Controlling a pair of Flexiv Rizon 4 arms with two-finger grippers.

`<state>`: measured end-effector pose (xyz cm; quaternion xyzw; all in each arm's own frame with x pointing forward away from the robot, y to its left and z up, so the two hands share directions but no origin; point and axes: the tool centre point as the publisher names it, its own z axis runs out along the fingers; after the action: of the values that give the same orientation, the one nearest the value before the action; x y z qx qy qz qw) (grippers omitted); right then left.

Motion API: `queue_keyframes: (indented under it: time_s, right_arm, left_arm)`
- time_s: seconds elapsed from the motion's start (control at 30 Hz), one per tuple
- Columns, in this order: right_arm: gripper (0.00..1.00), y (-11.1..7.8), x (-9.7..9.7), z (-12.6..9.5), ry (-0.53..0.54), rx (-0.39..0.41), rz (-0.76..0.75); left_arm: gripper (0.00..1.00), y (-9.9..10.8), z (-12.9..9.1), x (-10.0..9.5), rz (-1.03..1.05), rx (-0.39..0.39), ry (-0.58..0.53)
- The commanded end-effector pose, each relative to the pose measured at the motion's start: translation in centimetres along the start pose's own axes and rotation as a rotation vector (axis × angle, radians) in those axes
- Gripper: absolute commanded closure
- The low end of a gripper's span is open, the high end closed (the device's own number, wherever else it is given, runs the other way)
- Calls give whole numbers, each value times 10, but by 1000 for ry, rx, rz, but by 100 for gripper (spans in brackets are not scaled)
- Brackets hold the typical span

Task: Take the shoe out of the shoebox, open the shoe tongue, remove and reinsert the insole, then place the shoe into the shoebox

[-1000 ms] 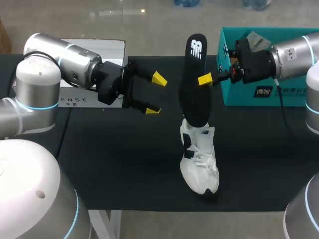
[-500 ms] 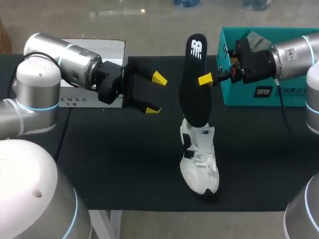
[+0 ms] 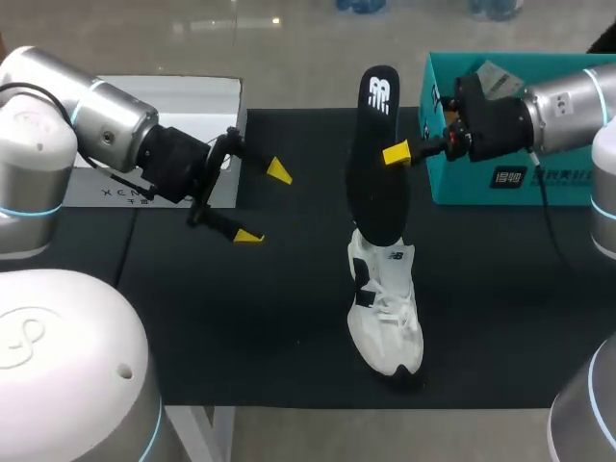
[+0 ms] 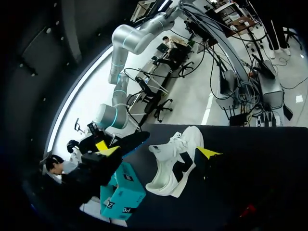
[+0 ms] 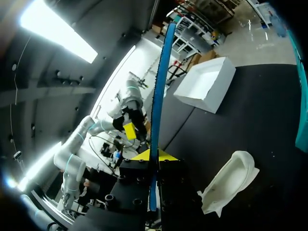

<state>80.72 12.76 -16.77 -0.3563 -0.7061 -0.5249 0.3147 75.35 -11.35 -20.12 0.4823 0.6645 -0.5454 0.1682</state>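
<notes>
- The right gripper (image 3: 390, 152) is closed on the edge of a black insole (image 3: 377, 164), which is held roughly flat. One yellow tip is seen on the near face; the other is hidden behind the insole.
- A white logo is printed on the insole's far end, beyond the right gripper.
- The white shoe (image 3: 387, 308), marked with black patches, is found on the black bench (image 3: 241, 327), below the right gripper. The insole is held in the air, clear of the shoe's empty opening.
- The teal shoebox (image 3: 539, 183) is set just behind the right gripper, beside its arm. White print is carried on its wall.
- The left gripper (image 3: 264, 203) is spread wide and nothing is held in it. The shoe and insole are seen ahead of it, well apart.
- The insole is placed between the two grippers.
- A white box (image 3: 183, 106), with dark lettering on its side, is set just behind the left gripper.
</notes>
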Motion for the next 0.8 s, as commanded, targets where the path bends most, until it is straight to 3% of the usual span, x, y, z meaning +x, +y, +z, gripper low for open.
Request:
queue_keyframes:
  time_s: [0.03, 0.13, 0.2, 0.63, 0.7, 0.8]
  right_arm:
    - [100, 0, 0, 1, -2, 0, 1]
    - [100, 0, 0, 1, -2, 0, 1]
    - [100, 0, 0, 1, -2, 0, 1]
    - [100, 0, 0, 1, -2, 0, 1]
    - [100, 0, 0, 1, -2, 0, 1]
    - [100, 0, 0, 1, -2, 0, 1]
  left_arm:
    - [0, -14, -8, 7, -225, -216, 18]
    - [0, -10, -11, 11, -339, -331, 52]
    - [0, -6, -5, 14, -397, -454, 135]
    - [0, -6, -5, 14, -397, -454, 135]
    - [0, -3, -1, 13, -507, -536, 161]
    - [0, -4, 4, 21, -569, -592, 175]
